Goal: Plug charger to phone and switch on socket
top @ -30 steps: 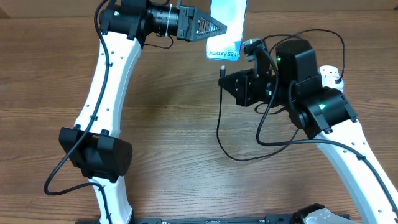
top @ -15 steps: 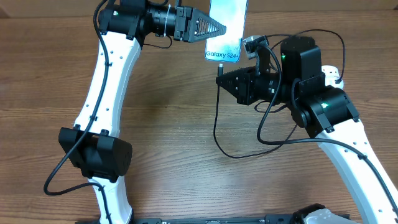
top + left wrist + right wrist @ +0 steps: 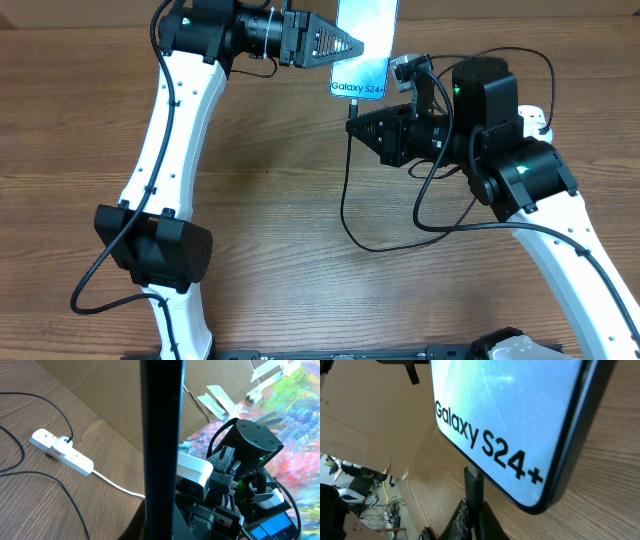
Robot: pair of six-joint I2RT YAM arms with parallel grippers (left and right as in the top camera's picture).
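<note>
As viewed from above, begins at the left with the white left arm [image 3: 175, 110] reaching across the wooden table [image 3: 270, 200] toward its far edge. Ends in the left gripper [image 3: 350, 45], clamped shut on the phone [image 3: 375, 35] by its left long side. Presents the phone at the far middle of the table, light blue screen facing the overhead camera, "Galaxy S24+" end nearest the robot. Holds it lifted clear of the wood. Reads from the left wrist camera only as a dark upright bar, edge-on.

Just below that lettered end, finds the right gripper [image 3: 355, 118], pinched closed on the charger [image 3: 343, 185] right behind its small black connector tip [image 3: 474, 485]. Aims the tip at the phone's short lettered edge; meets that edge in the right wrist view, though cannot tell whether pushed into the port. Trails thin black cable from the tip toward the robot, then in a loop across the wood and back under the right arm [image 3: 520, 180].

Farthest right, beyond that arm, has the socket [image 3: 61, 451] lying flat on the table, well apart from the phone, clearest from the left wrist camera. Carries a plug [image 3: 65, 440] in one outlet and a thick white cord [image 3: 117, 486] running off one end. Cannot tell the switch positions.
</note>
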